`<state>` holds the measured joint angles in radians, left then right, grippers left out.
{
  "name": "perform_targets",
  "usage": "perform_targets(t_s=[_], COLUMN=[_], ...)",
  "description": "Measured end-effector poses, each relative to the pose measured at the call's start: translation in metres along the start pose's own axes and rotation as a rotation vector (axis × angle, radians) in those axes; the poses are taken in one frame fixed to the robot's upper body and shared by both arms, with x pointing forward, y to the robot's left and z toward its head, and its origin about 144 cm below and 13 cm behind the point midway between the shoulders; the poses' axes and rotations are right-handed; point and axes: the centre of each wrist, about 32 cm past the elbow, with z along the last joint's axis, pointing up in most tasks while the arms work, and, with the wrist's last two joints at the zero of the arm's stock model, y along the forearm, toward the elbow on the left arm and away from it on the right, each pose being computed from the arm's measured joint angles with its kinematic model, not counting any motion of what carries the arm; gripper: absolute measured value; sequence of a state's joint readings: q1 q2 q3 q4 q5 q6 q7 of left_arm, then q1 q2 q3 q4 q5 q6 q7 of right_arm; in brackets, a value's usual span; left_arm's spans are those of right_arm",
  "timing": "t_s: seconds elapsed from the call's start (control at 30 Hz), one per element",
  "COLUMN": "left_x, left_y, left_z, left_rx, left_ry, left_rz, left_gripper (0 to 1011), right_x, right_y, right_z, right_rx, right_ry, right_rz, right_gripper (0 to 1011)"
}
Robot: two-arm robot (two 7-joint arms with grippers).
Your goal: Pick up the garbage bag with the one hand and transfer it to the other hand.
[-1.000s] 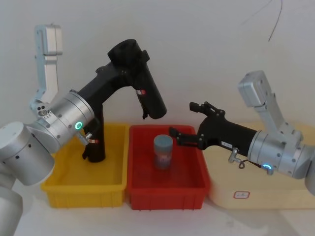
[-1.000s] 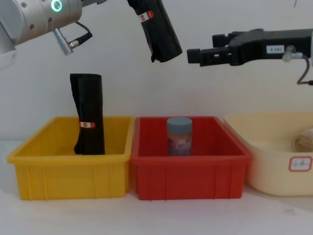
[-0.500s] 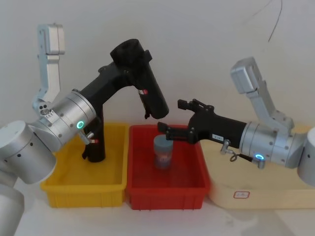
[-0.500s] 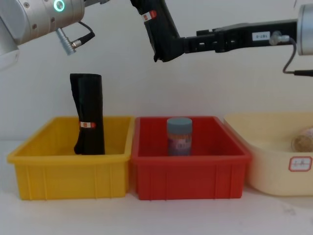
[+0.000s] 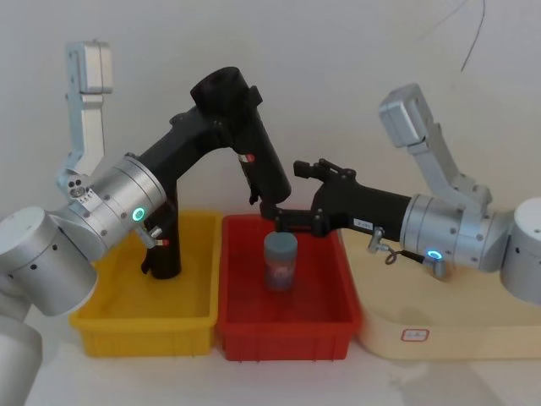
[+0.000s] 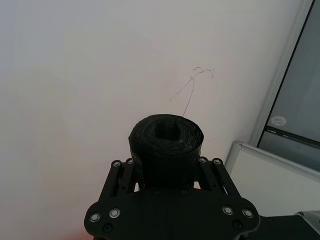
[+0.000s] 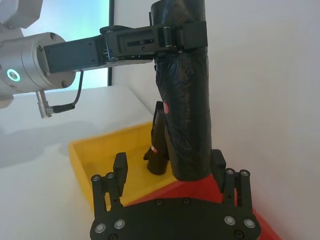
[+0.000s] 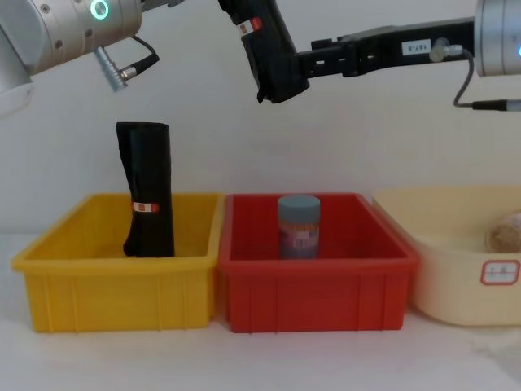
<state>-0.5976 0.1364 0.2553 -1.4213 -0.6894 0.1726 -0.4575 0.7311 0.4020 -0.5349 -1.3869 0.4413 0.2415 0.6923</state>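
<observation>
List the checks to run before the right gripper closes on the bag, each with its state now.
1. Left gripper grips the garbage bag: ok, jaws clamped around its upper part.
2. Right gripper open: ok.
3. Bag's lower end between the right jaws: ok, one jaw on each side in the right wrist view.
4. Right jaws touching the bag: cannot tell.
5. Bag above the jar in the red bin: ok, well apart.
6. Second roll out of the way: ok, standing in the yellow bin.
</observation>
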Motion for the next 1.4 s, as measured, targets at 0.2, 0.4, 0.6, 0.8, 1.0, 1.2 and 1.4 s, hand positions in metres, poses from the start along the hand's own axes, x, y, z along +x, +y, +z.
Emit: perform_targets(t_s=[0.2,0.4,0.6,0.8,1.0,1.2,1.4], left_x=[0.0,0.0,0.0,0.0,0.0,0.0,0.0], left_y=[0.0,0.0,0.0,0.0,0.0,0.0,0.0], left_z=[0.0,0.0,0.0,0.0,0.0,0.0,0.0], left_rx=[0.0,0.001,0.001,0.001,0.001,0.001,0.001], left_ry=[0.0,0.0,0.0,0.0,0.0,0.0,0.0], left_rz=[-0.001,-0.001,-0.001,-0.001,-0.001,-0.001,-0.001], left_gripper=[496,496,496,496,496,496,496], right_x=[0.002,0.005,0.009,0.014,0.019,0.023,0.025], right_y=[0.003,0.009,0.016,0.022,0.027,0.034,0.041], right_z=[0.004,0.006,0.009,0.011,0.012,0.012,0.012], right_rx=[-0.012,-0.024,-0.032,-0.042,-0.044,-0.041,-0.034], right_ry=[-0.045,-0.081,-0.104,-0.11,-0.109,-0.1,-0.089], right_rz=[-0.009,-0.009,-0.009,0.001,0.01,0.021,0.034], right_gripper=[1001,1001,1001,1001,1001,1001,1001])
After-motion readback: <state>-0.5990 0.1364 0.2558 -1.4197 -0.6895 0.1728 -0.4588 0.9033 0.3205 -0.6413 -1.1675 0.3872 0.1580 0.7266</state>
